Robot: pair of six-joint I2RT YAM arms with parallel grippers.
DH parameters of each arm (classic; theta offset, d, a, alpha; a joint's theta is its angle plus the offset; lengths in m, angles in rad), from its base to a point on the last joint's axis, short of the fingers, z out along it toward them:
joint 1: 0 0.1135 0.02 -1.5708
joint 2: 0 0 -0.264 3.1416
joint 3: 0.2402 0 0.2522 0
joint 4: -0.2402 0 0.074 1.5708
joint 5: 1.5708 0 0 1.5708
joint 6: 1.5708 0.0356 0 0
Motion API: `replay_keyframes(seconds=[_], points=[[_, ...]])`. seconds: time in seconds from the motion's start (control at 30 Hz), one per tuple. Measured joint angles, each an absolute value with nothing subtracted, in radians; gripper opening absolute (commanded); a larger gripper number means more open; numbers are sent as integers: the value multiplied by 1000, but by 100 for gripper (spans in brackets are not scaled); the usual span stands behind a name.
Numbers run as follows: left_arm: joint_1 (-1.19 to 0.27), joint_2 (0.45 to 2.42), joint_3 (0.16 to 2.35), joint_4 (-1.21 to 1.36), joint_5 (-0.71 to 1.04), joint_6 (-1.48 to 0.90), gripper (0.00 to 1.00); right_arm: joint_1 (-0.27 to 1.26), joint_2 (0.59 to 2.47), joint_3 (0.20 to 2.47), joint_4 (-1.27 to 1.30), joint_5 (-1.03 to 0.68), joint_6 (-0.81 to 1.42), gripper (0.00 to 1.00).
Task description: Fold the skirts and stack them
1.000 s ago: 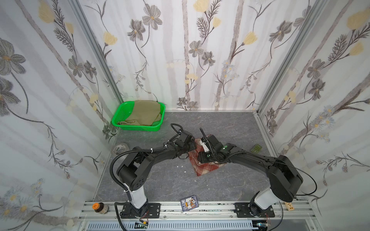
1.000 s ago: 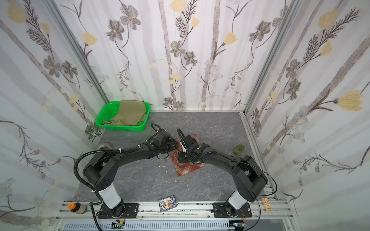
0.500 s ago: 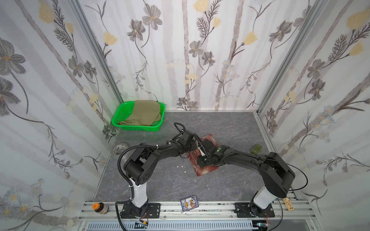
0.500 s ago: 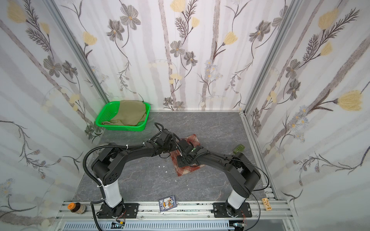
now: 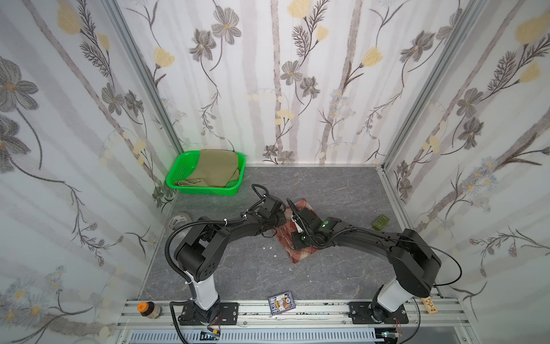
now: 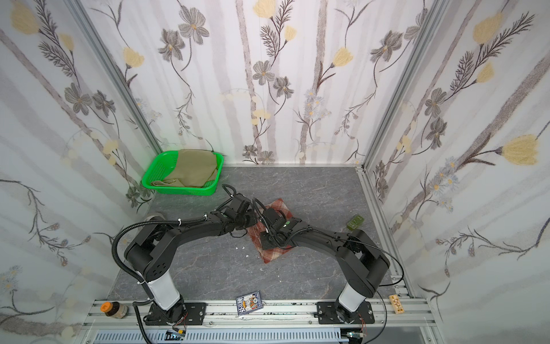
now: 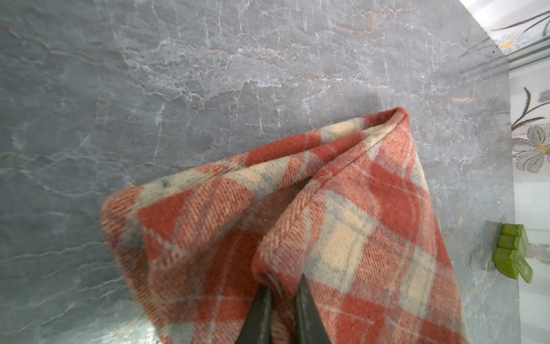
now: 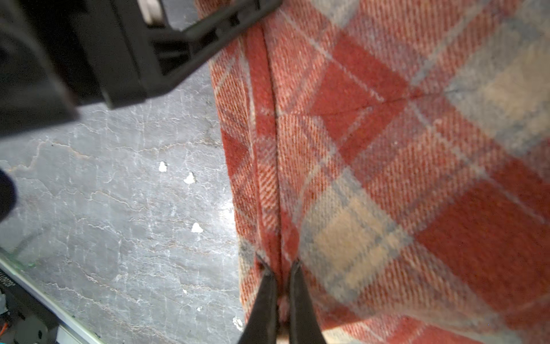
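Red, rust and cream wool-like cloth fills both wrist views: the plaid skirt (image 5: 301,253) (image 6: 275,253) lies folded near the middle of the grey stone-patterned desk (image 5: 333,187), partly hidden under the two arms that meet over it. The left end effector (image 7: 282,287) has its fingers drawn narrow, pinching a lifted corner of the plaid skirt (image 7: 357,208), and the cloth beyond the corner bulges up into a soft ridge. The right end effector (image 8: 279,269) is likewise closed down, its fingertips nipping the hemmed side edge of the plaid skirt (image 8: 416,178). A few white crumbs (image 8: 190,178) dot the desk just beside that edge. The khaki skirt (image 5: 214,172) (image 6: 193,168) sits crumpled in the green basket (image 5: 178,171) (image 6: 154,172) at the far left corner, well apart from both arms. A small green plastic piece (image 5: 380,222) (image 7: 512,256) lies near the right wall.
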State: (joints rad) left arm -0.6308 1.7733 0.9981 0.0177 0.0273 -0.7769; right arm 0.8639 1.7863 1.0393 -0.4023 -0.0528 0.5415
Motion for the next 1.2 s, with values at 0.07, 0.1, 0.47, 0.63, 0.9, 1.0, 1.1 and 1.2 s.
replay_keyframes(seconds=[0.07,0.1,0.47,0.63,0.9,1.0,1.1,1.2], points=[[-628,1758,989,17,27,-773,10,864,1777,1039,-402,-56,542,0],[-627,1750,983,18,27,-773,10,865,1776,1039,-402,-59,542,0],[-619,1710,921,15,27,-770,9,894,1800,1000,-338,-124,549,0],[-604,1667,883,3,14,-781,43,904,1836,972,-288,-175,561,25],[-594,1554,921,8,-14,-781,38,902,1769,965,-290,-234,560,41],[-601,1591,966,18,0,-781,29,886,1726,965,-290,-242,560,24],[-614,1667,993,27,39,-781,23,866,1727,957,-279,-256,568,7],[-617,1745,1002,25,61,-783,19,857,1758,942,-259,-262,568,0]])
